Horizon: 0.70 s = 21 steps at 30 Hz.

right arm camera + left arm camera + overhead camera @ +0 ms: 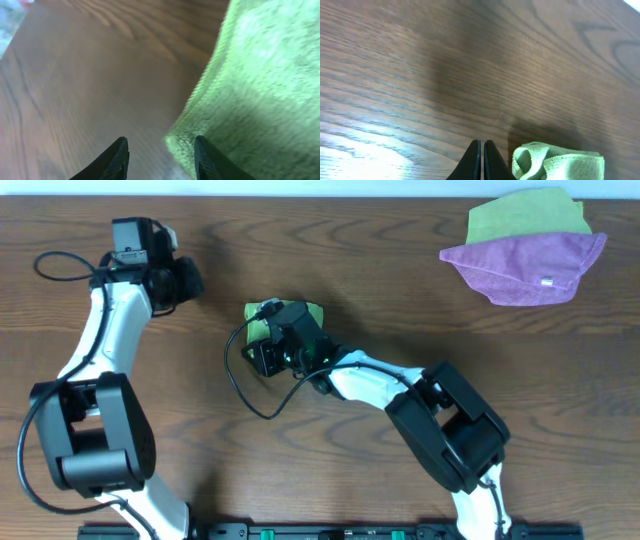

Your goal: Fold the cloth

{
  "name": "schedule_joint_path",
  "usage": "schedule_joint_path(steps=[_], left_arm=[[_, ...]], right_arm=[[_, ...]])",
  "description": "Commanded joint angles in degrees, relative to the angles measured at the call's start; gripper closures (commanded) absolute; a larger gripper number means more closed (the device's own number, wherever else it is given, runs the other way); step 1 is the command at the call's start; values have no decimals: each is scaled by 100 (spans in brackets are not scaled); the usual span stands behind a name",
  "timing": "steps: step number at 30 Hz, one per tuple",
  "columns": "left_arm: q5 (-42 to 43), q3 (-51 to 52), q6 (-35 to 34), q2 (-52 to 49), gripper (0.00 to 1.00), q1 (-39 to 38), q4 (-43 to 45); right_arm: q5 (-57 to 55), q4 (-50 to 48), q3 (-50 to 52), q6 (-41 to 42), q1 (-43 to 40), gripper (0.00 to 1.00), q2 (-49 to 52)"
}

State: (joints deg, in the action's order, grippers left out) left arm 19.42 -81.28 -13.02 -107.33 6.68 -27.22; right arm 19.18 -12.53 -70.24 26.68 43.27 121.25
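Note:
The lime-green cloth [313, 315] lies folded small at the table's middle, mostly hidden under my right wrist. My right gripper [268, 325] hovers over its left edge. In the right wrist view the right gripper [161, 150] stands open, with a corner of the cloth [260, 90] lying between the fingertips [202, 152] and not pinched. My left gripper [186, 280] is at the upper left, away from the cloth. In the left wrist view the left gripper [482, 157] is shut on nothing, and a rumpled edge of the cloth [560, 165] shows at the lower right.
A purple cloth [525, 265] with a white tag lies at the back right, on top of a second green cloth [525, 215]. A black cable [245, 395] loops from the right wrist over the wooden table [400, 270].

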Motion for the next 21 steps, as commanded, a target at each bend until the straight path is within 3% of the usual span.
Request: schedule_joint_path(steps=[1, 7, 12, 15, 17, 21], left_arm=[[-39, -151, 125, 258, 89, 116, -46], [-35, -151, 125, 507, 75, 234, -131], [-35, -151, 129, 796, 52, 254, -407], [44, -151, 127, 964, 34, 258, -601], [125, -151, 129, 1073, 25, 258, -752], [289, -151, 131, 1246, 4, 258, -1084]], right_arm=[[11, 33, -81, -70, 37, 56, -179], [-225, 599, -81, -407, -223, 51, -835], [-457, 1700, -81, -1095, -350, 44, -1792], [-815, 2518, -81, -1375, -444, 30, -2393], [-1073, 3075, -79, -1458, -557, 1, -2776], [-1134, 4153, -79, -1589, -914, 1, -3453]])
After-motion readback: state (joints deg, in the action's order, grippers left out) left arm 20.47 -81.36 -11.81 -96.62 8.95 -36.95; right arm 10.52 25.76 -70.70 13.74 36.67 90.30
